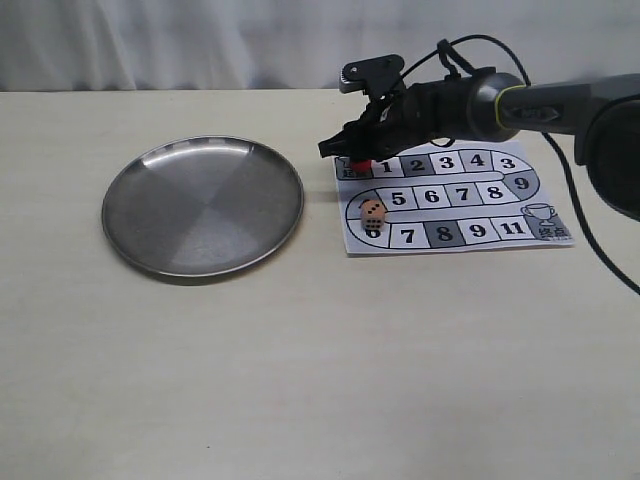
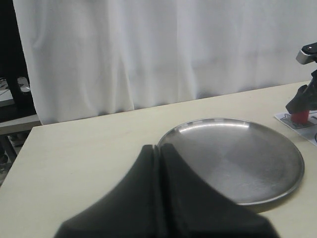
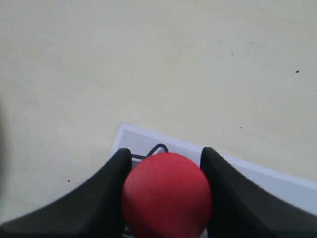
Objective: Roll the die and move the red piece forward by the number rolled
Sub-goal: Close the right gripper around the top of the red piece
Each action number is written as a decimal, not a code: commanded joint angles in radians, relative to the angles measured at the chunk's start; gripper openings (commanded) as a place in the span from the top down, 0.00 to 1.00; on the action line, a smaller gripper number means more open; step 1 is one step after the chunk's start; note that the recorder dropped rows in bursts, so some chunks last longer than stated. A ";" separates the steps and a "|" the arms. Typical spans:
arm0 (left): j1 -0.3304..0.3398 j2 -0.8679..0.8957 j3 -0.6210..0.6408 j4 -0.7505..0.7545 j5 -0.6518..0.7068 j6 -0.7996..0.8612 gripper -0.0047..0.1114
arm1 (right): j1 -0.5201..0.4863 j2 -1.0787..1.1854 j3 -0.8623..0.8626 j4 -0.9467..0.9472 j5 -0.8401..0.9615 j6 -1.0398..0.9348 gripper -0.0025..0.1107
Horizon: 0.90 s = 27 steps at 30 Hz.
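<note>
Red piece (image 3: 166, 196) between right jaws, board (image 1: 455, 212) corner; die (image 1: 372, 213) near board edge.

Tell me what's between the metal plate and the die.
Only bare table, then the left margin of the board under the die, per the exterior view.

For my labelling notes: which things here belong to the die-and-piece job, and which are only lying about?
Belong: die; red piece, in the right gripper; numbered game board.
Lying about: round steel plate; left gripper, shut on nothing.
</note>
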 commanded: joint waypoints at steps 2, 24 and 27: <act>-0.001 -0.001 0.002 -0.005 -0.009 -0.002 0.96 | -0.005 -0.001 -0.003 -0.006 -0.009 0.003 0.94; -0.001 -0.001 0.002 -0.005 -0.009 -0.002 0.96 | -0.007 -0.040 -0.003 -0.001 0.083 0.003 0.94; -0.001 -0.001 0.002 -0.005 -0.009 -0.002 0.96 | -0.016 -0.110 -0.003 -0.022 0.104 0.003 0.94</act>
